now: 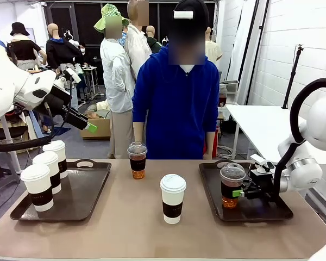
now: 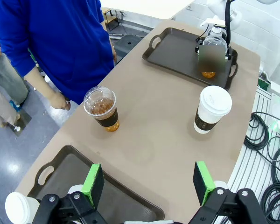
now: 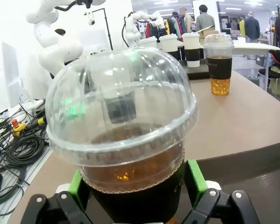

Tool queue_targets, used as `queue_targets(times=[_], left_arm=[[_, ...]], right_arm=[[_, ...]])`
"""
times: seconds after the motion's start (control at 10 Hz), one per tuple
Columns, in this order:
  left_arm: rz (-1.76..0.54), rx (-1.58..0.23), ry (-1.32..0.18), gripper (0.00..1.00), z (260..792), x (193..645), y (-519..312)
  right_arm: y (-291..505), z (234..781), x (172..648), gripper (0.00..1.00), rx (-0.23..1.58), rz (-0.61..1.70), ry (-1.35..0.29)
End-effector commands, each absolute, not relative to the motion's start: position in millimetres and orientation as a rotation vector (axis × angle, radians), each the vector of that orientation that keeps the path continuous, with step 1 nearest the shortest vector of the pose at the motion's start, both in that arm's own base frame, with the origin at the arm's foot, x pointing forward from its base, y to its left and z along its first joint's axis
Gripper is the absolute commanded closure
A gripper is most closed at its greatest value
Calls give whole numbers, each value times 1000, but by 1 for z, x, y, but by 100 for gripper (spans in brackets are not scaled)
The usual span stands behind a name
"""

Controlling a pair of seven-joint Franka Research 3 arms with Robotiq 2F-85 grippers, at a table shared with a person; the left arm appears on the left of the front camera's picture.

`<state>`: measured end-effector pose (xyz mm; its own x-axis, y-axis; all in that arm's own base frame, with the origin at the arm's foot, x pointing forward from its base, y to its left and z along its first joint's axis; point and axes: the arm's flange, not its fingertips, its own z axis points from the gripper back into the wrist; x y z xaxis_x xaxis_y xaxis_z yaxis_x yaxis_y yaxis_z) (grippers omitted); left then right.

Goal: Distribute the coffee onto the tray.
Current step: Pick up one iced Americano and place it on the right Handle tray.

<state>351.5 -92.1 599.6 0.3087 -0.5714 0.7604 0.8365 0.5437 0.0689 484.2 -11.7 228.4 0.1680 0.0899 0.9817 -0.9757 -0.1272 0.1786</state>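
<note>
Three white lidded coffee cups (image 1: 46, 171) with brown sleeves stand on the left tray (image 1: 81, 190). A fourth white cup (image 1: 173, 198) stands mid-table, and a clear dome-lidded cup (image 1: 137, 160) stands at the far edge before the person. A second clear cup (image 1: 232, 186) rests on the right tray (image 1: 261, 209), between the green pads of my right gripper (image 1: 240, 191). In the right wrist view the pads (image 3: 77, 184) sit tight beside its sleeve (image 3: 130, 205); whether they still press it is unclear. My left gripper (image 1: 89, 126) hangs open high above the left tray, nothing between its fingers (image 2: 93, 184).
A person in a blue hoodie stands at the table's far side, hands down. Bare tabletop (image 2: 154, 140) lies between the two trays. Cables (image 2: 270, 140) run along the floor beside the table's near edge. A white table (image 1: 266, 125) stands at the back right.
</note>
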Motion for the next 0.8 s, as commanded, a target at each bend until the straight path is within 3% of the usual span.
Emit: queue_targets(times=[0.0, 0.7], left_arm=[[-961, -380, -824, 0, 599, 351, -91], [-961, -380, -824, 0, 599, 351, -91]], right_arm=[[-14, 235, 482, 0, 1309, 1194, -922], [-50, 241, 464, 0, 1251, 1127, -930]])
